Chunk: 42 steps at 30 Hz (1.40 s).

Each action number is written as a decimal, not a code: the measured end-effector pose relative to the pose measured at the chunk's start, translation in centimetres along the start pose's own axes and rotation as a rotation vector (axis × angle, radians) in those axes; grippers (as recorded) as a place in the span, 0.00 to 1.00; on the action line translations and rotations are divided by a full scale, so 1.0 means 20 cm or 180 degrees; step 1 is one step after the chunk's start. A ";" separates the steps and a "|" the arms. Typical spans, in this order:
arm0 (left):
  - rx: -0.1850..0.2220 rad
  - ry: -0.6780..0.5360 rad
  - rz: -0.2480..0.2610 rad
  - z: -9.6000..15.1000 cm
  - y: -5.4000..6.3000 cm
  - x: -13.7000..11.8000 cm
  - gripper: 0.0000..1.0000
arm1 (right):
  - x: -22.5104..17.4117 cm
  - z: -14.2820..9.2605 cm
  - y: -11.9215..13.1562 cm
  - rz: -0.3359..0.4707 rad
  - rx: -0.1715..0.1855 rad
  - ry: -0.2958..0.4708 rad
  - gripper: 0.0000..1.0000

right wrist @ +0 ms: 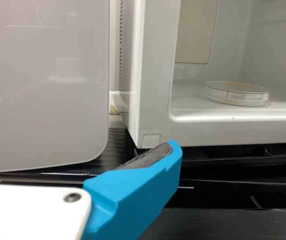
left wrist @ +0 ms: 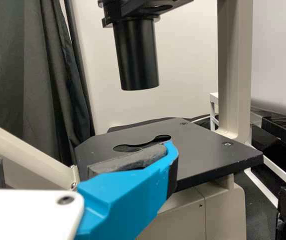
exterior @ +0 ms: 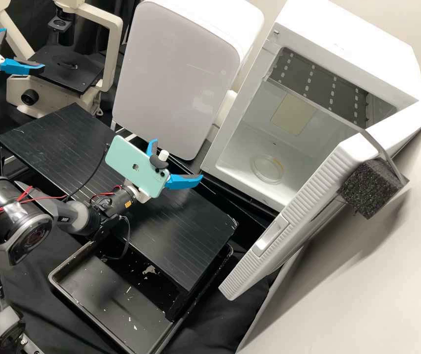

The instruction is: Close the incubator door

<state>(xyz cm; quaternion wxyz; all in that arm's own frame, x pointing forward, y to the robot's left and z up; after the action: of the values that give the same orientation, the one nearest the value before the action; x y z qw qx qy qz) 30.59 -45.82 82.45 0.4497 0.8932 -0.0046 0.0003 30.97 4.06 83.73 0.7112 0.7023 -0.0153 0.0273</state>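
Observation:
The white incubator (exterior: pixel 242 142) stands at the upper right with its front uncovered, and a petri dish (exterior: pixel 267 169) lies inside. Its door (exterior: pixel 313 189) is swung wide open, reaching towards the front of the bench. Left of the opening, over the black platform, my right gripper (exterior: pixel 177 160) is open and apart from the door. At the far upper left, beside the microscope, my left gripper (exterior: pixel 23 49) is open. In the left wrist view, my left gripper (left wrist: pixel 77 150) is before the microscope stage; in the right wrist view, my right gripper (right wrist: pixel 79 150) faces the incubator's lower front corner (right wrist: pixel 152 140).
A white appliance with a grey front (exterior: pixel 171 73) stands left of the incubator. The black platform (exterior: pixel 195 236) lies below it, over a black tray (exterior: pixel 55 275). A black foam block (exterior: pixel 370 189) sits at the door's outer side. The microscope (exterior: pixel 68 69) stands at the back left.

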 end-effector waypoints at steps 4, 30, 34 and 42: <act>0.0000 0.0000 0.0000 0.00 0.00 0.00 1.00 | 0.00 0.00 0.00 0.0004 0.0000 0.0004 1.00; 0.0000 0.0000 0.0000 0.00 0.00 0.00 1.00 | -0.61 0.20 0.39 0.1808 -0.0273 -0.0701 1.00; 0.0000 0.0000 0.0000 0.00 0.00 0.00 1.00 | -0.66 0.21 0.43 0.2047 -0.0400 -0.0924 1.00; 0.0000 0.0000 0.0000 0.00 0.00 0.00 1.00 | -0.63 0.28 0.46 0.2108 -0.0550 -0.1237 1.00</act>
<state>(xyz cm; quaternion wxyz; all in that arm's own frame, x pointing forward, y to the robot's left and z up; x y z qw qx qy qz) 30.59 -45.82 82.45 0.4497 0.8932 -0.0046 0.0003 17.88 -1.56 92.16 0.7043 0.5890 -0.3777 0.1204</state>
